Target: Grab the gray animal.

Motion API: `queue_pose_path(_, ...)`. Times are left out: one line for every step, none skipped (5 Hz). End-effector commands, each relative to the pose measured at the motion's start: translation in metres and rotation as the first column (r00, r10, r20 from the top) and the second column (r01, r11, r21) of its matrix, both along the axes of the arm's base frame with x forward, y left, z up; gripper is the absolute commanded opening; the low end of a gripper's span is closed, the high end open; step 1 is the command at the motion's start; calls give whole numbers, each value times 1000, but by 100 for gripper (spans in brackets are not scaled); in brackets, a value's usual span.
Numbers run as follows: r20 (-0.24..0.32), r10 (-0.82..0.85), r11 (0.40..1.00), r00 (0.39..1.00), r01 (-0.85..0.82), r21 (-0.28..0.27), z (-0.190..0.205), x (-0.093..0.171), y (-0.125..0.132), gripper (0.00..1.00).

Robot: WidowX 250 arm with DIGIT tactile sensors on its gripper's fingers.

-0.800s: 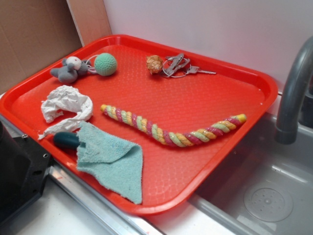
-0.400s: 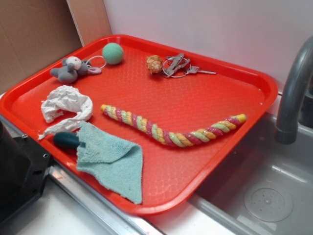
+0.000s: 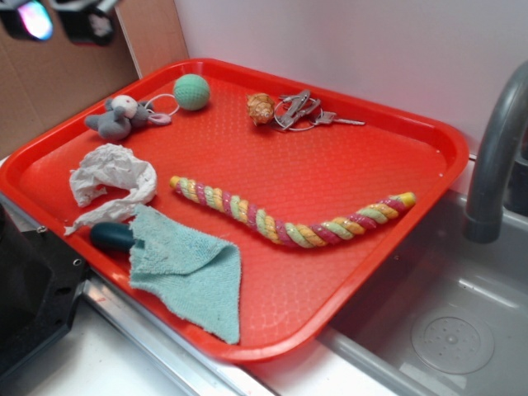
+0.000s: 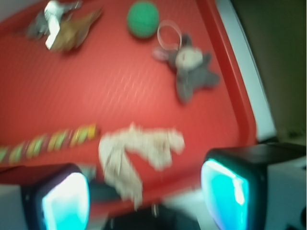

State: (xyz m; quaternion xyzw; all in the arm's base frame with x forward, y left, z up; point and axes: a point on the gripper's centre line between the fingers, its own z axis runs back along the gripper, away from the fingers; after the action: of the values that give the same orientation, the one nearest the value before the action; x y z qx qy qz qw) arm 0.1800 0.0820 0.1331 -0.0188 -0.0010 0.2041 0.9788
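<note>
The gripper (image 4: 144, 191) has its 2 fingers wide apart and holds nothing. It is high above the near left edge of the red tray (image 3: 429, 136), probably so it can drop down on the toy. The gray animal (image 3: 118, 116) lies at the far left of the tray. It is soft and fuzzy, with a pale face and a thin loop. Just right of it sits a round green knitted ball (image 3: 190, 91). A crumpled white tissue (image 3: 111, 177) lies nearer.
</note>
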Motion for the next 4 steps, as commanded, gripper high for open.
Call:
queue_pose_path(26,8,999,1000,-9,50,-62,93,53,100)
queue_pose_path(-19,-178,983,984,179,46,-76,129,65,100)
queue_pose_path(-5,-305,952,952,306,12,-73,135,53,100)
queue_pose_path(33,-380,925,924,380,7,-46,104,28,100)
